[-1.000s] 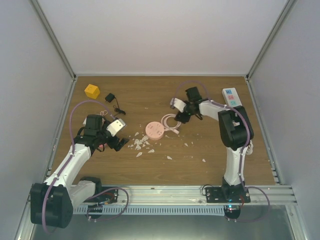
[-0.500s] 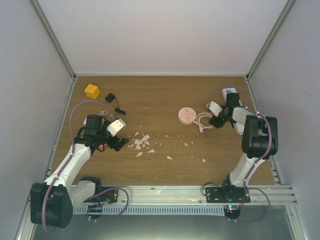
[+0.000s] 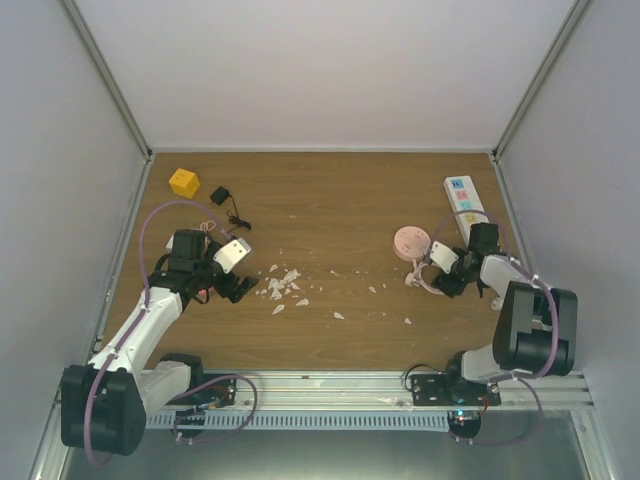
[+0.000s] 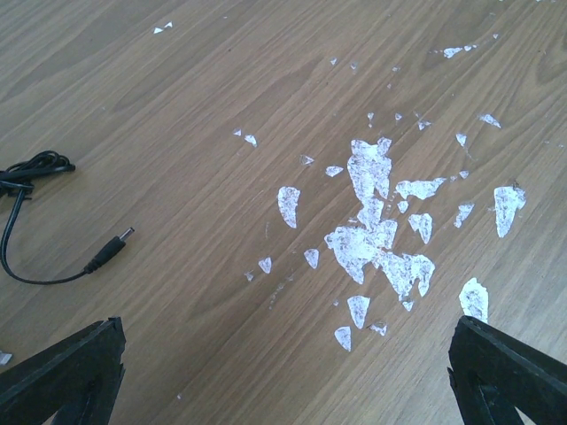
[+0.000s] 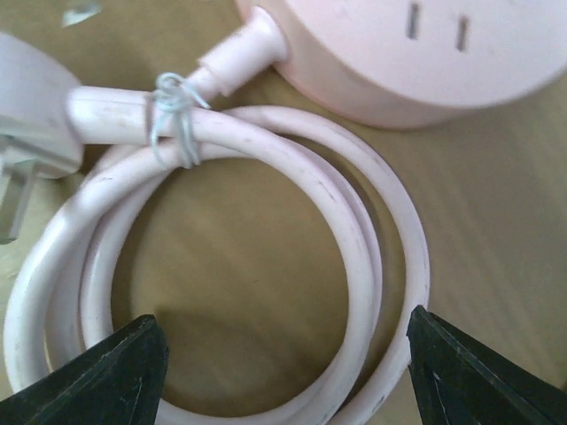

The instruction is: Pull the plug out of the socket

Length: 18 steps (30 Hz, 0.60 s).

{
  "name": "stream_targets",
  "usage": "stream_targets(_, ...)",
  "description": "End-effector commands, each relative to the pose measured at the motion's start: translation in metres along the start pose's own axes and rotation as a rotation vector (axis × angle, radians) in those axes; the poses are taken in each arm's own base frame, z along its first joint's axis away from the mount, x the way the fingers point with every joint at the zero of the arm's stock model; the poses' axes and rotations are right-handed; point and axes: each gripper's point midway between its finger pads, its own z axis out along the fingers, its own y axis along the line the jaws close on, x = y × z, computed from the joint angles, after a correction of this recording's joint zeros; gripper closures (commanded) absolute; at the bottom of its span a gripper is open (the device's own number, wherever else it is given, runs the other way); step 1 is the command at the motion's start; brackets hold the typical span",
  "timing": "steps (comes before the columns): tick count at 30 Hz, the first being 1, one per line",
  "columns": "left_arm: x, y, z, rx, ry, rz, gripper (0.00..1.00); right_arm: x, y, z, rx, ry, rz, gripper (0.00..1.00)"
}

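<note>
Just beside pink socket (image 3: 411, 241), near side: right gripper (image 5: 285, 367) over cord coil (image 5: 359, 235), jaws wide, gripping nothing I can make out. Its plug (image 5: 35, 115) lies by socket, prongs bare, slots empty; I judge pull done. Left gripper (image 4: 283, 372) well left of socket, fully spread, empty.

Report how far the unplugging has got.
Done: the pink socket shows empty slots; its plug lies loose, prongs bare. In hand: the right gripper straddles the coiled cable, grip unclear; the left gripper is open, idle. Left: no plugged-in plug visible to pull.
</note>
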Motion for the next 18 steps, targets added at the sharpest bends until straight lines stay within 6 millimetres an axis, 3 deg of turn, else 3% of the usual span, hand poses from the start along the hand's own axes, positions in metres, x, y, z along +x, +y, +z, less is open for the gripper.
stream_targets(1, -0.007, 0.0, 0.003, 0.002, -0.033, 0.015, 0.01, 0.035, 0.065, -0.003, -0.219, 0.12, 0.001, 0.25)
stream_targets(5, -0.006, 0.0, 0.003, 0.002, -0.032, 0.014, 0.01, 0.019, 0.058, -0.007, -0.223, 0.075, 0.017, 0.23)
stream_targets(11, -0.007, 0.001, 0.001, -0.007, -0.033, 0.015, 0.01, -0.005, 0.029, 0.0, -0.187, 0.026, 0.059, 0.26)
stream_targets(18, -0.007, 0.002, 0.001, -0.012, -0.031, 0.014, 0.01, -0.006, 0.018, 0.018, -0.204, 0.047, 0.058, 0.33)
